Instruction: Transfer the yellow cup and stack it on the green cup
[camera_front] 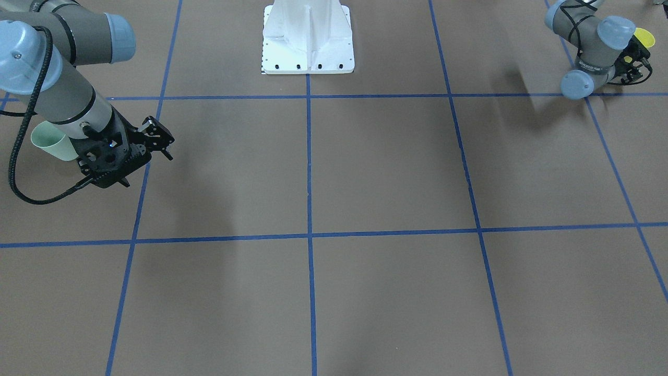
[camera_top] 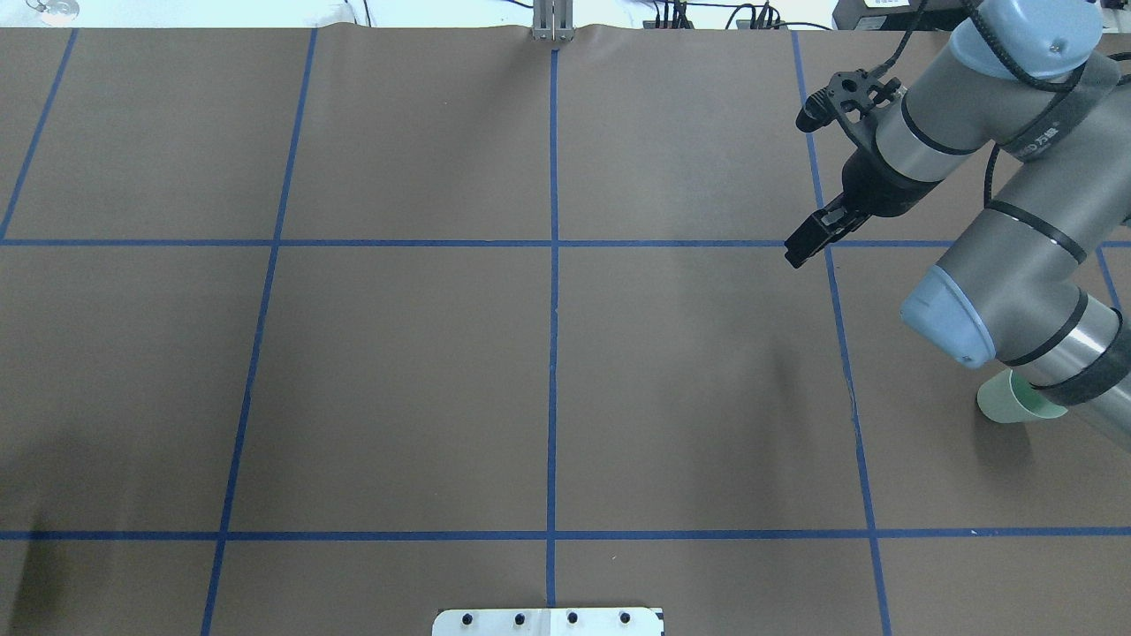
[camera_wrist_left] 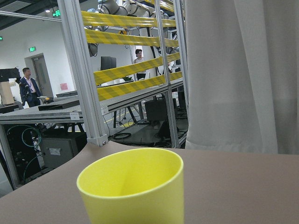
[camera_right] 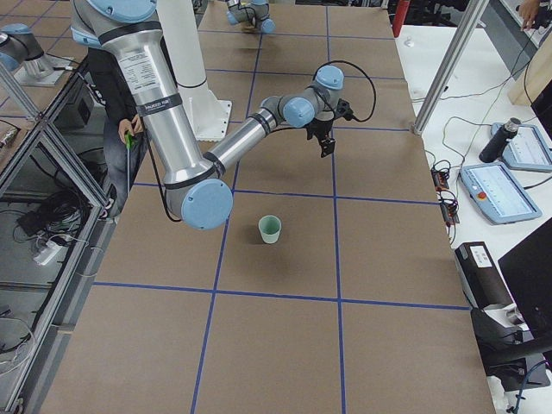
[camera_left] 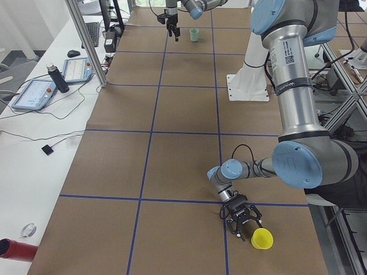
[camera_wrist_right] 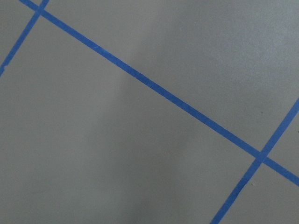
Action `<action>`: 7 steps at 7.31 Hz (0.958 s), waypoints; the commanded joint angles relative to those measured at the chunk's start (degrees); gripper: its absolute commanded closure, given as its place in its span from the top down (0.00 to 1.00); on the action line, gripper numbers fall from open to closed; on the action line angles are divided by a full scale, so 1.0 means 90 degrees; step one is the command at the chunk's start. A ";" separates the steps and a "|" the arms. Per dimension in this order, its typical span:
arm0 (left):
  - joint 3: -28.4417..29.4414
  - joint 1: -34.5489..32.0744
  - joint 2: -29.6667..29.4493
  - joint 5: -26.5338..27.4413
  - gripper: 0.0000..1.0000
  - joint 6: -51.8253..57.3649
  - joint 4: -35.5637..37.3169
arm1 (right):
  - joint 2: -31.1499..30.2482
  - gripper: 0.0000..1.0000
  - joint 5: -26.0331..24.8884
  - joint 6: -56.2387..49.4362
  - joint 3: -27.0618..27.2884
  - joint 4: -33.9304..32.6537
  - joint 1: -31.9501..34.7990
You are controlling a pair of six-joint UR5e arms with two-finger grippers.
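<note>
The yellow cup [camera_left: 262, 238] stands upright on the brown table at the robot's left end. It also shows in the front view [camera_front: 644, 37] and in the lower middle of the left wrist view [camera_wrist_left: 133, 186]. My left gripper [camera_left: 245, 226] is low beside it, fingers spread, open and empty, and shows partly hidden behind the wrist in the front view [camera_front: 635, 63]. The green cup [camera_top: 1016, 402] stands upright at the right end, partly under my right arm; it also shows in the front view [camera_front: 49, 141] and the right-side view [camera_right: 270, 228]. My right gripper [camera_top: 808, 238] hangs open and empty, well away from it.
The white robot base [camera_front: 308, 39] stands at the table's robot-side edge. Blue tape lines [camera_top: 553, 291] grid the brown table [camera_top: 398, 371]. A metal frame post [camera_wrist_left: 84, 79] and a white curtain stand past the yellow cup. The right wrist view shows only table and tape [camera_wrist_right: 154, 88].
</note>
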 commanded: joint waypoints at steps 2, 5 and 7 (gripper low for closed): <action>0.0014 0.0010 0.0051 -0.0298 1.00 -0.0090 0.0038 | -0.0024 0.99 0.0008 -0.0001 0.0005 0.0000 0.0000; 0.0063 0.0049 0.0177 -0.0396 1.00 -0.0140 0.0048 | -0.0044 0.99 0.0008 -0.0010 0.0005 0.0000 0.0000; 0.0199 0.0068 0.0227 -0.0493 1.00 -0.0140 0.0058 | -0.0034 0.99 0.0008 -0.0001 -0.0005 0.0000 0.0000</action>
